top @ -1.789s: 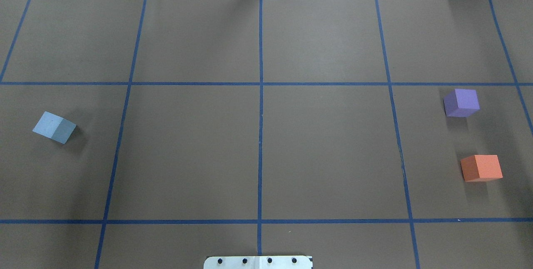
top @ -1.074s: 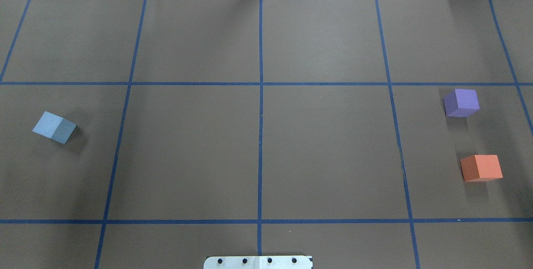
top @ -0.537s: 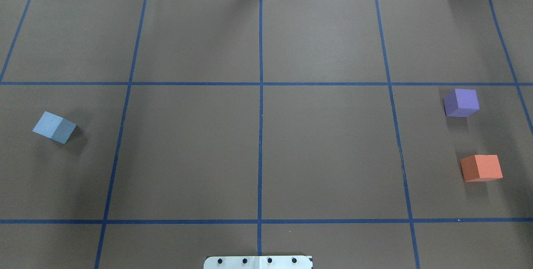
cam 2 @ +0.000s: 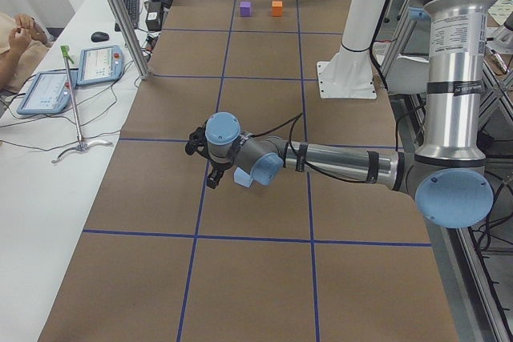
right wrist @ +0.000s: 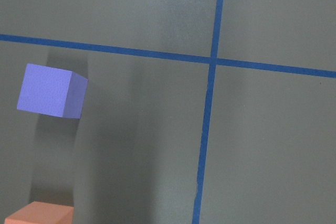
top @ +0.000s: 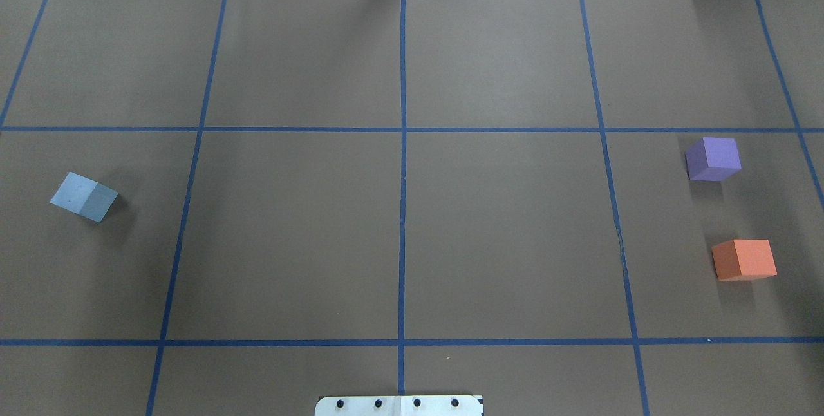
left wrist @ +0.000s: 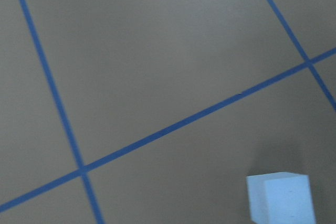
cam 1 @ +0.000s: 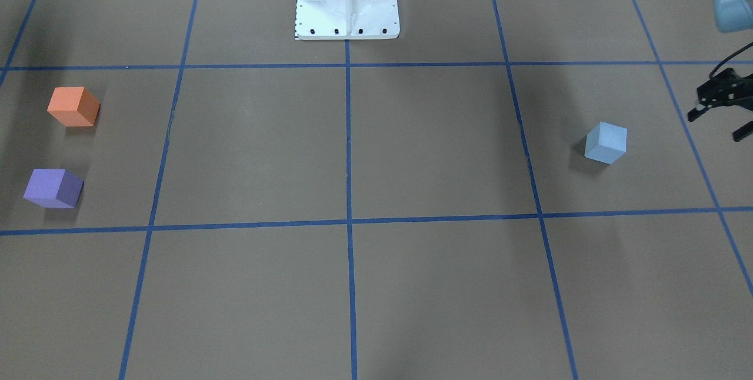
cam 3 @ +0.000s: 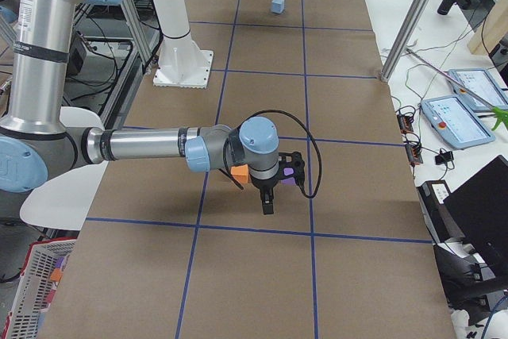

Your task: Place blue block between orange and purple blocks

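Nothing on the table has shifted in two seconds. The blue block (top: 84, 197) sits untouched near the left gripper (cam 1: 716, 126), on its table-centre side, the fingers spread and empty. The right gripper (cam 3: 274, 188), open and empty, hangs near the orange block (top: 745, 259) and purple block (top: 713, 159). Pickup looks not yet begun.

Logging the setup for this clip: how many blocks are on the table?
3. The blue block sits alone on the robot's left side. The purple block and the orange block sit apart on its right side, purple farther from the robot. None seems hidden.
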{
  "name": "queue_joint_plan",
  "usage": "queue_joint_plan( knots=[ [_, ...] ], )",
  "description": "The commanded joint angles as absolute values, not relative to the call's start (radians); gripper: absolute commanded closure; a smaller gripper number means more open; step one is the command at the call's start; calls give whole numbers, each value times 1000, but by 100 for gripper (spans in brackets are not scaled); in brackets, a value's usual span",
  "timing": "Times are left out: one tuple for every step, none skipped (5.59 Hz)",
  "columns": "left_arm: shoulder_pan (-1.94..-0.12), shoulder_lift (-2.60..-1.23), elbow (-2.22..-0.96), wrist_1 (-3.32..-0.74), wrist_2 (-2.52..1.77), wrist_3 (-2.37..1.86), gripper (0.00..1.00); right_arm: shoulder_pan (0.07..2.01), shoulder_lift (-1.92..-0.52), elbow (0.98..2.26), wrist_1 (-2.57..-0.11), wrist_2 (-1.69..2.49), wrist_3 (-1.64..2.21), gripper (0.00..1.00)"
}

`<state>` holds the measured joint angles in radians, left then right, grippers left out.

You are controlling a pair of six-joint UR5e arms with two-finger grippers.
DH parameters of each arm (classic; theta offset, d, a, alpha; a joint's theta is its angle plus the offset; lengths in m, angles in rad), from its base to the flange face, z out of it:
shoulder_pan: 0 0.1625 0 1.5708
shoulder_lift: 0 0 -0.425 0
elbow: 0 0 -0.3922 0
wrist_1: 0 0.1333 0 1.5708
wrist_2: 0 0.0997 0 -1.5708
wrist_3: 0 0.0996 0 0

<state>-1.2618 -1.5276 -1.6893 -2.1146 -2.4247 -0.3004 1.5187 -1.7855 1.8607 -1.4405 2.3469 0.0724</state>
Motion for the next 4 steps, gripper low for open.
queue_joint_plan(
  knots=[
    [-1063,-1508,-1687,-2242,-2226,-567,0,1519,-1786,1861,-1440,2347,72,0],
    [-992,-1508,-1689,-2243,-2154,-618,0,1519,-1786,1861,-1440,2347,72,0],
    [-907,-1511,-1690,-2243,-2058,-690,0,1519,-1786,1861,-1440,2347,72,0],
    [-863,-1509,-1687,-2241,-2005,-696,0,1519,-1786,1858,-1440,2347,72,0]
  ],
)
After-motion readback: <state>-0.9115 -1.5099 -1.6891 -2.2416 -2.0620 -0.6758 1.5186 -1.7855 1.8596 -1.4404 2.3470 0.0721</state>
